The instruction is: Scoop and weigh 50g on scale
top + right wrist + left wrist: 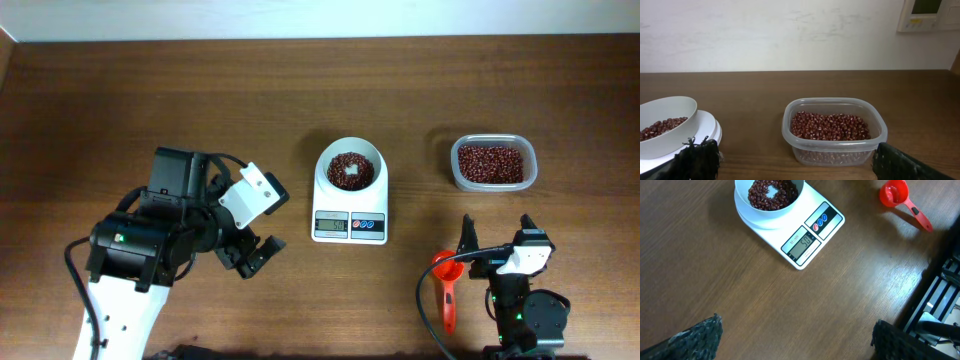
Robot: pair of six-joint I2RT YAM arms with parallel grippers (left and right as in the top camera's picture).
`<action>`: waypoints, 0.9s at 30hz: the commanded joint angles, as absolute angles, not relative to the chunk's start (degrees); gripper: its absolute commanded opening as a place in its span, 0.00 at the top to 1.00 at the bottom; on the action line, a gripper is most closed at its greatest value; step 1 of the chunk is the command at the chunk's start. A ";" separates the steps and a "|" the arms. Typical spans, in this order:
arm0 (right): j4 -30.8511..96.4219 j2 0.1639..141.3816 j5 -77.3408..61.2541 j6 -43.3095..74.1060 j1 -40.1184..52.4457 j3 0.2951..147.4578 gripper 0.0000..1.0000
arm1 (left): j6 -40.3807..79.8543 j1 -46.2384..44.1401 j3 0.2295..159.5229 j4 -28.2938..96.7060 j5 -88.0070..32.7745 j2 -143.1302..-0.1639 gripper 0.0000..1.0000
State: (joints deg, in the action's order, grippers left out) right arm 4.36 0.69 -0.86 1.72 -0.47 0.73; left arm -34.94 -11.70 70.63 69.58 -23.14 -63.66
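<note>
The white scale (349, 203) stands mid-table with its round bowl (324, 165) on top. A heap of red-brown beans (350, 170) lies in the bowl. In the left wrist view the scale (826, 229) shows a lit display (801, 243) whose digits look like 50. My left gripper (250, 256) hovers open over bare table to the scale's left, nothing between its fingers (700, 337). My right gripper (497, 234) is open too, to the right of the scale and in front of the tub, empty. The orange-red scoop (447, 285) lies on the table beside it.
A clear plastic tub (455, 165) full of beans (491, 163) sits at the right rear; in the right wrist view the tub (835, 150) stands straight ahead between the fingers, with the scale's bowl (670, 107) at left. The scoop (895, 194) lies right of the scale.
</note>
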 commanded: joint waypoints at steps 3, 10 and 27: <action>4.67 0.25 -0.16 1.69 -0.05 0.32 0.01 | -35.86 -11.73 71.24 69.54 -23.09 -62.89 0.01; 4.67 0.25 -0.16 1.69 -0.05 0.32 0.01 | -35.86 -9.13 71.24 69.54 -23.11 -50.09 0.01; 4.67 0.25 -0.16 1.69 -0.05 0.32 0.01 | -35.81 -2.17 64.40 69.08 -23.42 -24.25 0.01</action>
